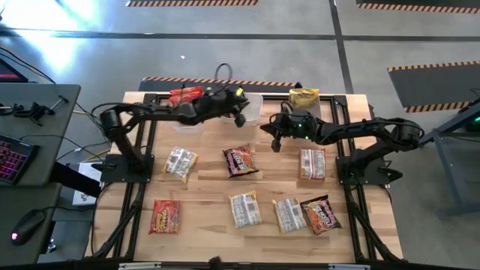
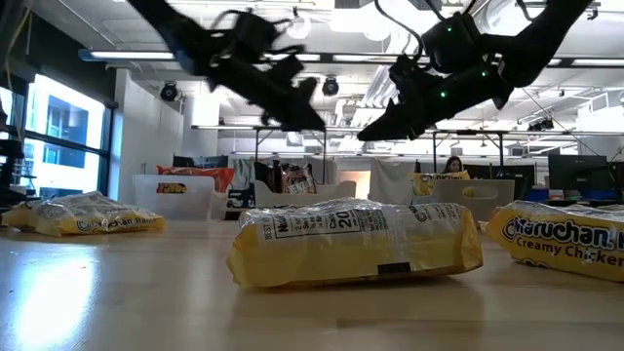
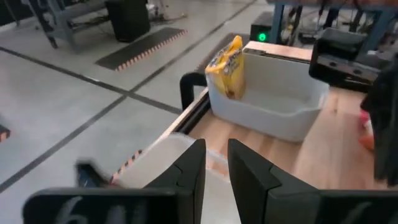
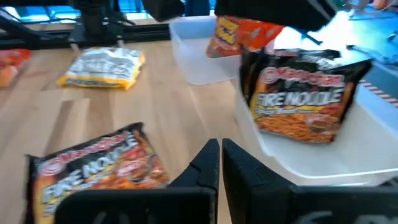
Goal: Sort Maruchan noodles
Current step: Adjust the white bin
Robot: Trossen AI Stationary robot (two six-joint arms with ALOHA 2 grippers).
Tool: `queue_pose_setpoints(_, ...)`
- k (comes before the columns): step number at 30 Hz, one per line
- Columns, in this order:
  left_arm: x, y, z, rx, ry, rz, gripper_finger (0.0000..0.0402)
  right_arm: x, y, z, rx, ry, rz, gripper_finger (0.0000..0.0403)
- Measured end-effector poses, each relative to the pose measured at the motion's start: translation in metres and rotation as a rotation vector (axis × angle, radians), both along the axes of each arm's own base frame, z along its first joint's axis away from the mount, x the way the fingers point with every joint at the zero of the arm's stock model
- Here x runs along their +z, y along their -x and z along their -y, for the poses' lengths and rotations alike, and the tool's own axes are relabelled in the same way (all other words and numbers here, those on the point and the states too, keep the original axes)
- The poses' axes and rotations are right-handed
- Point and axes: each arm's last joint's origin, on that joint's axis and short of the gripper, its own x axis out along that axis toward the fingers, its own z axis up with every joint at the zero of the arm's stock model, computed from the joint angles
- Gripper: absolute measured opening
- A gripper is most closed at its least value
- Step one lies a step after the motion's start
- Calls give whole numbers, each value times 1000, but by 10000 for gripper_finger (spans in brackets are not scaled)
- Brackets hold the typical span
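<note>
Several ramen packets lie flat on the table: yellow ones (image 1: 180,162) (image 1: 244,209) (image 1: 288,214), dark ones (image 1: 240,160) (image 1: 321,214), a red-orange one (image 1: 165,216). Of three clear tubs at the far edge, the left (image 1: 184,97) holds red-orange packets and the right (image 1: 304,98) a yellow one. A dark Fire Noodle packet (image 4: 305,93) stands leaning in the middle tub (image 1: 253,109). My left gripper (image 1: 241,112) (image 3: 216,155) hovers over that tub, fingers narrowly apart, with nothing between them. My right gripper (image 1: 274,142) (image 4: 221,155) hangs shut above the table near a dark packet (image 4: 93,168).
Both arms reach toward the table's middle and their grippers are close together near the middle tub. Another packet (image 1: 313,163) lies under the right arm. Bare wood shows between the packet rows. Black frame rails (image 1: 142,135) run along the left and right sides.
</note>
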Motion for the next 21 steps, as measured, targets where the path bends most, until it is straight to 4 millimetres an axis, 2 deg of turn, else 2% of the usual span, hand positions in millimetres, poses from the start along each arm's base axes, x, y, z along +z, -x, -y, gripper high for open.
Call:
queue_pose_setpoints(6,-7,42,31,-33,-35,138,58,-3,-5,-11,-72,-27,-1,0)
queue_pose_setpoints(10,-17,64,44,-46,-30,165,58,-18,-10,-7,-108,-28,-46,0)
queue_pose_setpoints(15,-35,79,55,-113,13,108,58,-34,-24,5,-119,-53,-78,0)
queue_pose_setpoints(21,-47,86,66,-142,10,118,58,-51,-54,15,-88,-38,-175,0)
